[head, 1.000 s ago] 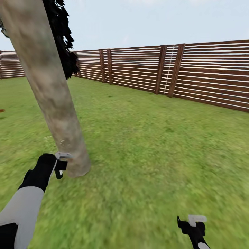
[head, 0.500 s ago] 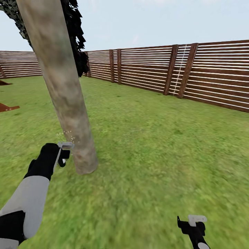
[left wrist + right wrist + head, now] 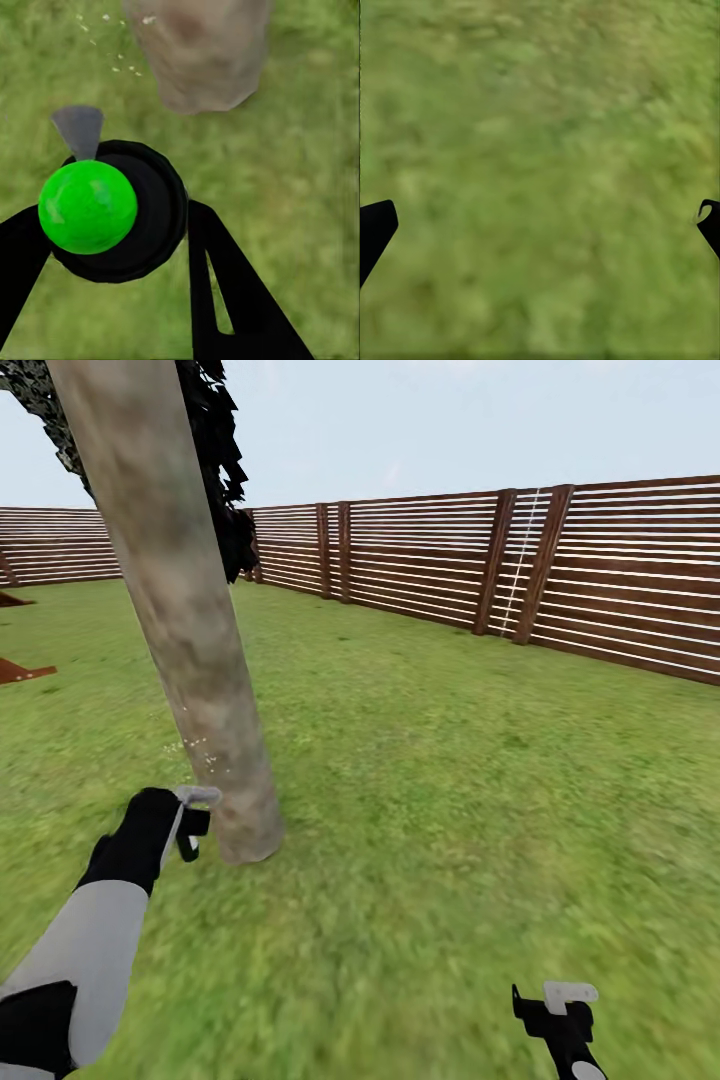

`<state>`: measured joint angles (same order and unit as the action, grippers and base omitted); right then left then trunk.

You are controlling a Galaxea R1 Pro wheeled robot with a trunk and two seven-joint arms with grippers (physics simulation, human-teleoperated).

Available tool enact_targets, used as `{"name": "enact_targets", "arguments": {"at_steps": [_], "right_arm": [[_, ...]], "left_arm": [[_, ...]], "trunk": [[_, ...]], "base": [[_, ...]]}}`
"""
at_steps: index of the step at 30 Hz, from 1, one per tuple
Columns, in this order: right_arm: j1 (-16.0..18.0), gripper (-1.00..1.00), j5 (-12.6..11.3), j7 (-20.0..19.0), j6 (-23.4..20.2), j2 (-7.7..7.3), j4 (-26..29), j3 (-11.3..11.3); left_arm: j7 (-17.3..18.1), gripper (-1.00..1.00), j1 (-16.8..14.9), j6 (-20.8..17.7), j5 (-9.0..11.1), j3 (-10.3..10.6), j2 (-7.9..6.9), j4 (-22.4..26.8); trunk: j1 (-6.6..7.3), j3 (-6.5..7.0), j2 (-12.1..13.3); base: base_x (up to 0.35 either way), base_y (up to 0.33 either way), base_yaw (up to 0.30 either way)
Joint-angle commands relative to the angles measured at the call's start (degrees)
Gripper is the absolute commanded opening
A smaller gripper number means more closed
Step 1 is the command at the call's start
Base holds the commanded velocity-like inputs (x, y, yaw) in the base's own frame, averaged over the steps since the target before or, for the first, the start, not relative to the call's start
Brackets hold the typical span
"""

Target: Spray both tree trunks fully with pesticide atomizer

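A thick mottled beige-grey tree trunk (image 3: pixel 190 640) leans up from the grass at the left of the head view; its base (image 3: pixel 199 49) also appears in the left wrist view. My left gripper (image 3: pixel 190 822) sits just left of that base, low over the grass floor (image 3: pixel 430 790). It is shut on the pesticide atomizer (image 3: pixel 112 217), seen as a black round body with a bright green cap and a grey nozzle (image 3: pixel 79 129) aimed beside the trunk. Pale spray specks (image 3: pixel 195 745) float by the bark. My right gripper (image 3: pixel 560 1000) hangs open over bare grass, fingers (image 3: pixel 375 229) wide apart.
A brown slatted wooden fence (image 3: pixel 520 570) rings the lawn at the back and right. Black foliage (image 3: pixel 215 470) hangs behind the trunk. A low brown shape (image 3: pixel 20 670) lies at the left edge. Open grass stretches right of the trunk.
The view swung left a second ago, then held still. Over the last half second my left gripper has dropped slightly toward the trunk's base, still holding the atomizer. The right arm has not moved.
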<state>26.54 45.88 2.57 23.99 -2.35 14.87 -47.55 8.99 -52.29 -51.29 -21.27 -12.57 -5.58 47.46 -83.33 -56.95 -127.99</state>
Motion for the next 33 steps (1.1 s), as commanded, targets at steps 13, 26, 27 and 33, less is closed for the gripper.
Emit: {"name": "enact_targets", "arguments": {"at_steps": [13,26,27,33], "right_arm": [[0.0,1.0,0.0,0.0,0.0,0.02,0.0,0.0],[0.0,1.0,0.1,0.0,0.0,0.14,-0.1,0.1],[0.0,1.0,0.1,0.0,0.0,0.15,-0.1,0.1],[0.0,1.0,0.1,0.1,0.0,0.16,-0.1,0.1]], "left_arm": [[-1.3,-1.0,7.5,10.4,-1.1,-0.6,0.14,-6.7],[-5.8,-1.0,9.2,13.9,-0.9,-0.7,3.22,-11.4],[-6.4,-1.0,9.2,13.9,-0.9,-0.8,3.2,-11.2],[-6.0,-1.0,9.3,19.0,-0.9,-9.5,0.94,-11.4]], "trunk": [[0.0,0.0,0.0],[0.0,0.0,0.0],[0.0,0.0,0.0],[0.0,0.0,0.0]], "base": [[0.029,0.0,0.0],[0.256,-0.101,0.031],[0.009,-0.119,0.259],[0.002,-0.029,0.225]]}}
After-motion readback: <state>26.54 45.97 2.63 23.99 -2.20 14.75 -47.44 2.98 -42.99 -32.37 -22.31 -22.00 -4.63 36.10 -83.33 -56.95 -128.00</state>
